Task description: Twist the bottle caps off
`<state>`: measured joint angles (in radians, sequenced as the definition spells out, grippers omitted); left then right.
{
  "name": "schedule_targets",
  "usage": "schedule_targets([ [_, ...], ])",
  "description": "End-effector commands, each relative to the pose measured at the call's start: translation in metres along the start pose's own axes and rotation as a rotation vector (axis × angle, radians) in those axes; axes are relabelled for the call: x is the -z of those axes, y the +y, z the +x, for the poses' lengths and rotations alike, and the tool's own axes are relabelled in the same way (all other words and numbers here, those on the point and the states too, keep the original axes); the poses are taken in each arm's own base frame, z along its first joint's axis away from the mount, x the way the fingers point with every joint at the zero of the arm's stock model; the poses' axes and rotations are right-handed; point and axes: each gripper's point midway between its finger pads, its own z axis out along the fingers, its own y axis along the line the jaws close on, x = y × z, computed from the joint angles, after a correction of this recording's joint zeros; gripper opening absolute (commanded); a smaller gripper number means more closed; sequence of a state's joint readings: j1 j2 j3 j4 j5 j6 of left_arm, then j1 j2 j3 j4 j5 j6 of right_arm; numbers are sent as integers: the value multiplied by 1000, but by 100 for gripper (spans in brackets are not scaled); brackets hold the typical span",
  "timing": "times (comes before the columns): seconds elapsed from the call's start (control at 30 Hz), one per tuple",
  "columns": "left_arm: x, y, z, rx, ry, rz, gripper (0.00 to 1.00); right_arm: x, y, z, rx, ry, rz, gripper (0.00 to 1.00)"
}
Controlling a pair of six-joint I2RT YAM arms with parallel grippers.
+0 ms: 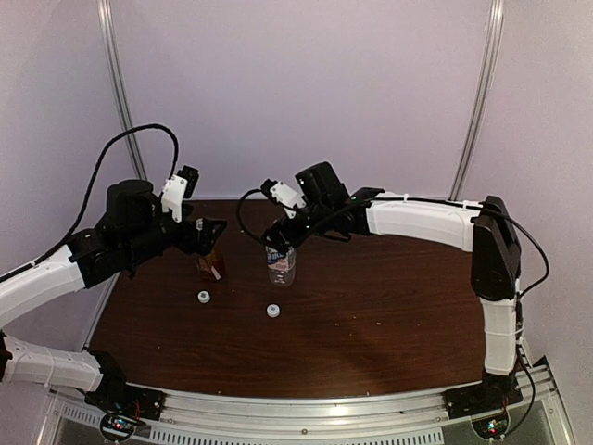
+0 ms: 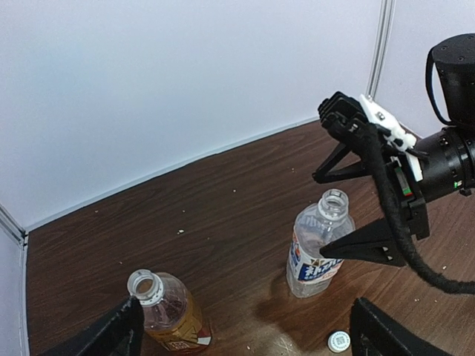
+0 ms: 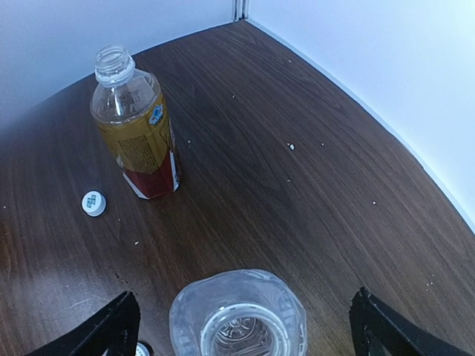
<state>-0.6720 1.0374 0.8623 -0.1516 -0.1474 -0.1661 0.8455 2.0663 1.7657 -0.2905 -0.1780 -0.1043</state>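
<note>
Clear bottle (image 3: 237, 315) stands open near part-full amber bottle (image 3: 141, 144).

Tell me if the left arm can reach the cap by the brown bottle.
Probably yes. The open left gripper hovers by the brown bottle, and the cap lies uncovered on the table just nearer the arm; only the bottle stands close.

Left bottle (image 1: 210, 266): stood upright on the table (image 1: 389, 315).
Right bottle (image 1: 281, 266): stood upright to its right (apart, not touching).
Left cap (image 1: 204, 297): laid just before the left bottle.
Right cap (image 1: 273, 311): laid before the right bottle, nearer than the left cap.
</note>
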Motion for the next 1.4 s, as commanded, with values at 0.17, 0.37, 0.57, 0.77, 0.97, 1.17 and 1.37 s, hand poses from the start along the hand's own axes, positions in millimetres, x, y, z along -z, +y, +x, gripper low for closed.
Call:
schedule_targets([
  [0.17,6,15,-17,8,-37,-48,98,63,-15,-61,-90,-158,-23,100],
  [0.37,8,29,-17,30,-35,-108,98,110,-35,-77,-164,-231,5,100],
  [0.57,11,54,-14,78,-14,-192,98,152,-78,-74,-238,-192,143,100],
  [0.77,19,79,-10,144,-21,-266,98,179,-127,-48,-316,-155,264,100],
  [0.97,21,93,-13,171,-52,-292,98,187,-156,-23,-345,-86,310,100],
  [1.17,23,118,-13,215,-105,-349,98,184,-182,-11,-368,-76,348,100],
  [1.37,32,138,-21,262,-206,-372,98,189,-206,-3,-366,-106,429,100],
])
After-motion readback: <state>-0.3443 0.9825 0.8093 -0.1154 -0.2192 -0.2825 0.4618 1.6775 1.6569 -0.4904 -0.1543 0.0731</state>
